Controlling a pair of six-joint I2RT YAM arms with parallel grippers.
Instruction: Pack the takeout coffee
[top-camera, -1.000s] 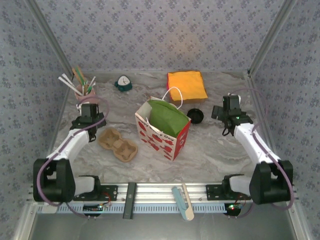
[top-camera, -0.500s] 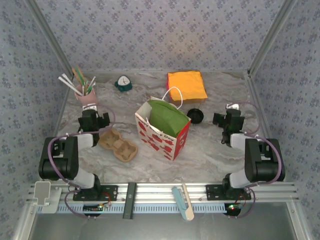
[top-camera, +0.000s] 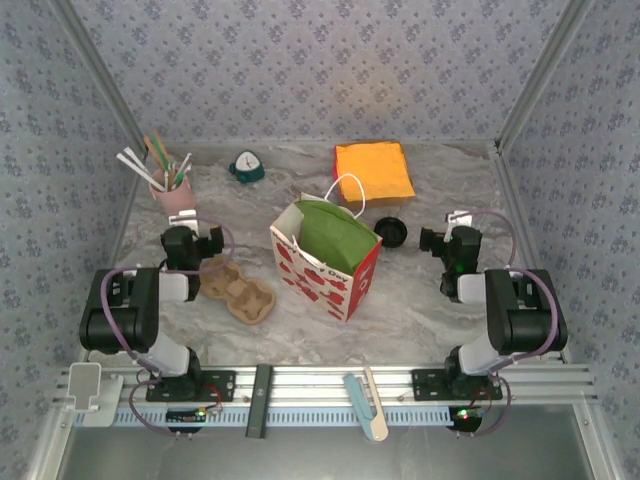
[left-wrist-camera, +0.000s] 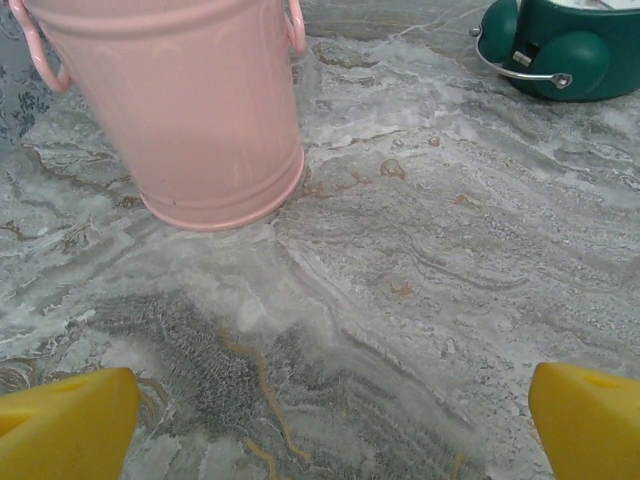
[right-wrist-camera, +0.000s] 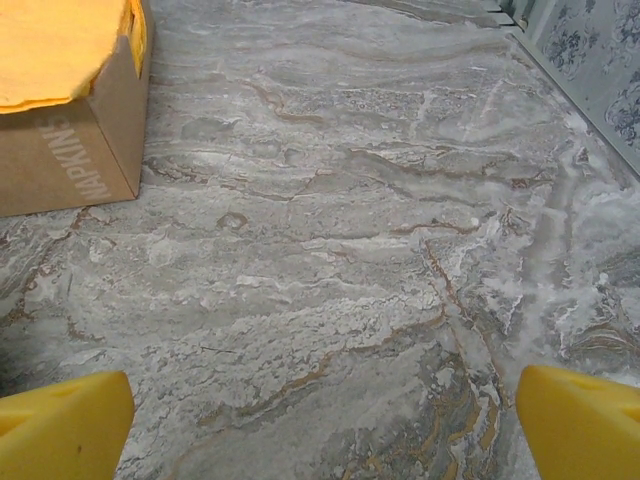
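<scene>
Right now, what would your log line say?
left tool: open, empty, facing pink bucket | right tool: open, empty, near napkin box | bag: standing, top open

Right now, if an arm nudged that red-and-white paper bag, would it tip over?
Probably yes: the paper bag stands tall and open, with green tissue on top, so it looks light and tippy. Its thin walls would likely crumple if squeezed.

Left arm (top-camera: 125, 315) folded back from stretched pose, elbow raised. Left gripper (top-camera: 192, 240) drawn slightly nearer base, now just beside far end of cup carrier (top-camera: 237, 291). Right arm (top-camera: 515, 315) folded likewise, right gripper (top-camera: 452, 240) drawn slightly nearer. White bracket (top-camera: 85, 387) on front rail (top-camera: 320, 380) uncovered at left.
</scene>
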